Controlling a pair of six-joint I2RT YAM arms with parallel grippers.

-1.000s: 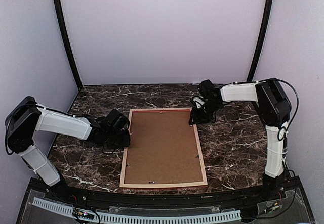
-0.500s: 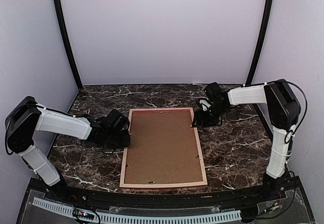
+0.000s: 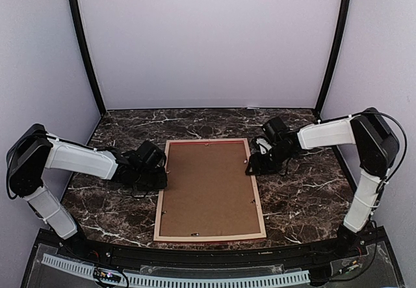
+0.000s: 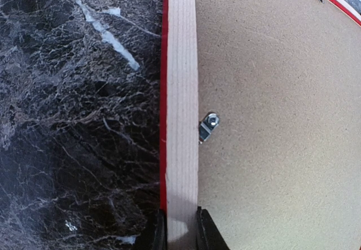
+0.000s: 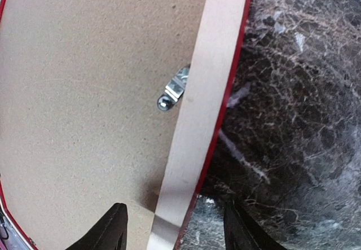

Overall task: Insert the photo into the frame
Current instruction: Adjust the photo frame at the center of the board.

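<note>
Top external | frame (image 3: 208, 237) face-down | L gripper (image 4: 180, 228) pinching frame | R gripper (image 5: 176, 223) wide open

Black two-finger right gripper (image 3: 255, 164) shifts nearer along the rail
It has left the far right corner of the thin rectangular picture frame (image 3: 258, 200), pale wood back up with a red edge, and moved a little down its right rail toward the robot. The white-and-black right arm (image 3: 325, 132) has swung outward to the right.
</note>
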